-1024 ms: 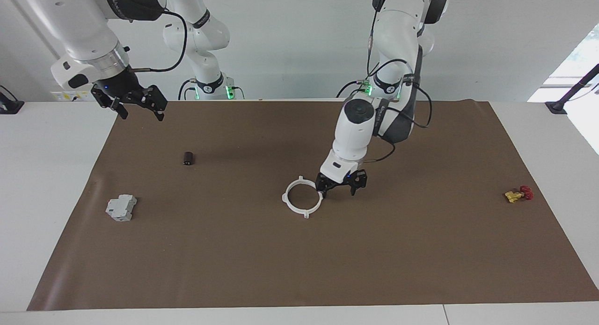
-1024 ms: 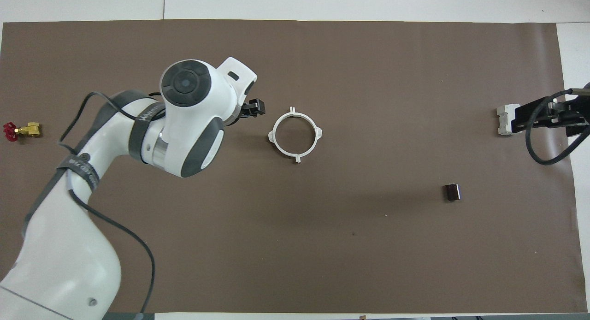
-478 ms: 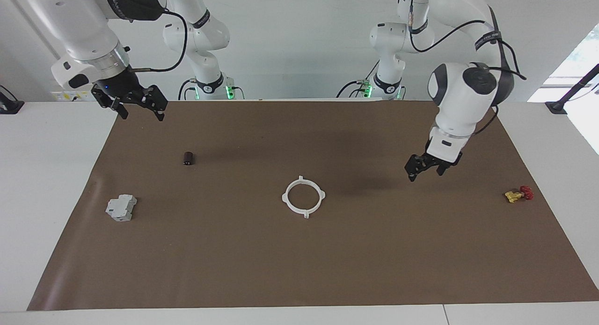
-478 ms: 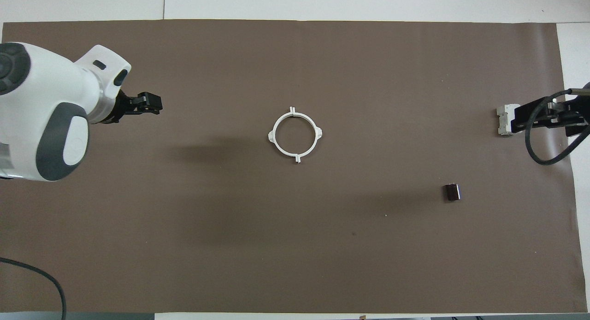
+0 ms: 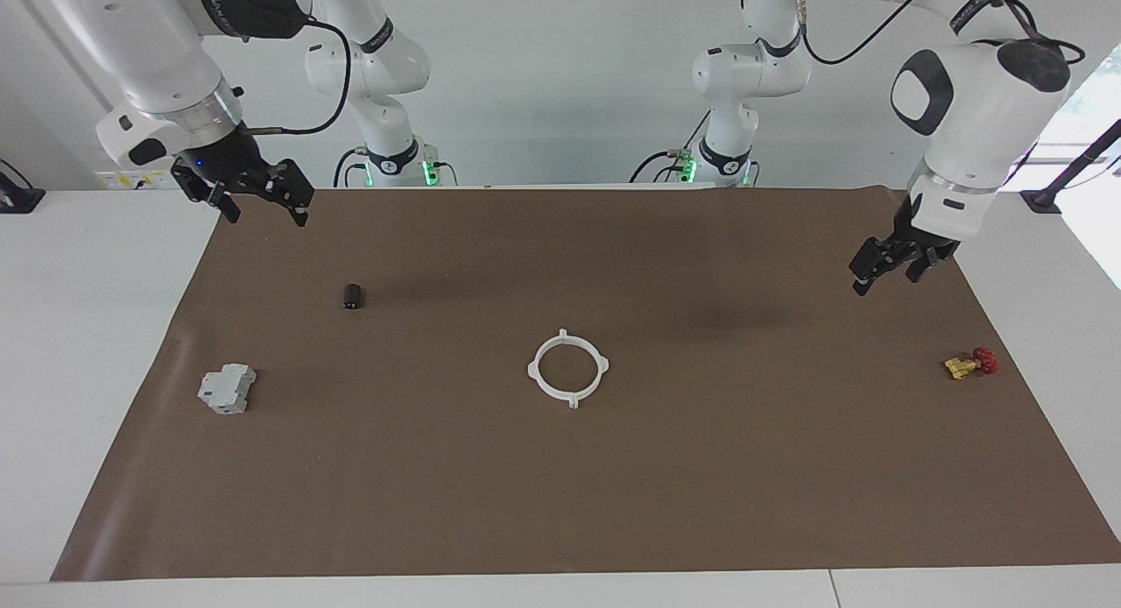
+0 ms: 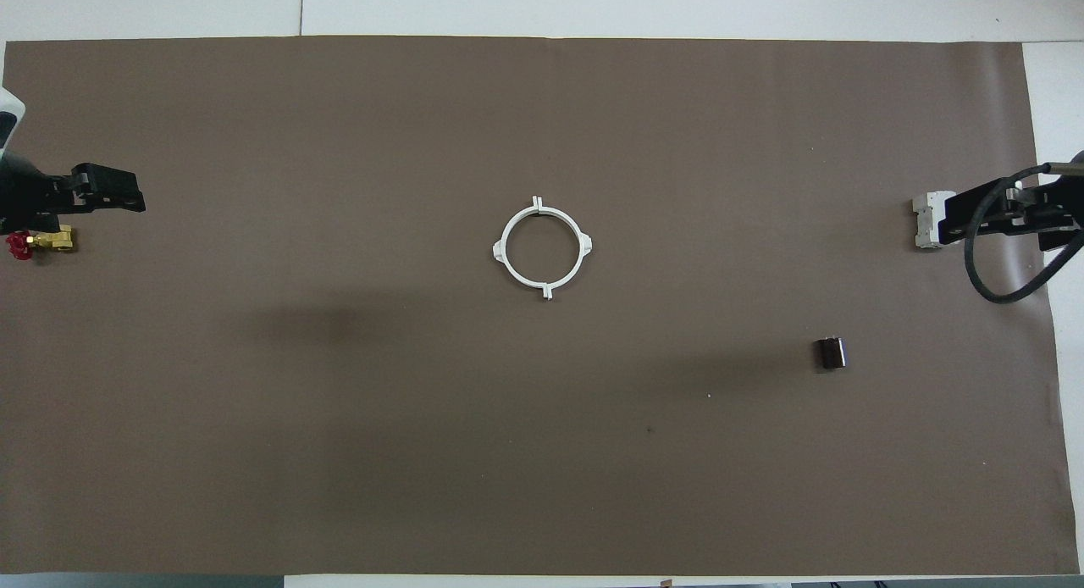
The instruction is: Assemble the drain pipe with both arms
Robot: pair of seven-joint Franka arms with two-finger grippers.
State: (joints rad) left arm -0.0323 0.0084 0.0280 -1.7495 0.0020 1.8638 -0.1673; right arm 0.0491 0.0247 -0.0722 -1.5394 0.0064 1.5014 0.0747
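The drain pipe (image 5: 601,369) lies flat on the brown mat as one closed white ring with small outer tabs, at the table's middle; it also shows in the overhead view (image 6: 500,249). No gripper touches it. My left gripper (image 5: 884,279) hangs open and empty in the air over the mat's edge at the left arm's end; in the overhead view (image 6: 127,194) it is beside the valve. My right gripper (image 5: 263,209) is open and empty, raised over the mat's corner at the right arm's end, and waits there (image 6: 953,219).
A small yellow-and-red valve (image 5: 970,363) (image 6: 38,242) lies at the left arm's end. A grey boxy block (image 5: 227,389) (image 6: 925,219) and a small dark cylinder (image 5: 352,296) (image 6: 831,353) lie toward the right arm's end. The brown mat (image 5: 560,503) covers the table.
My left gripper has left the ring's side, risen and swung out to the left arm's end of the table. The ring and the right arm have not moved.
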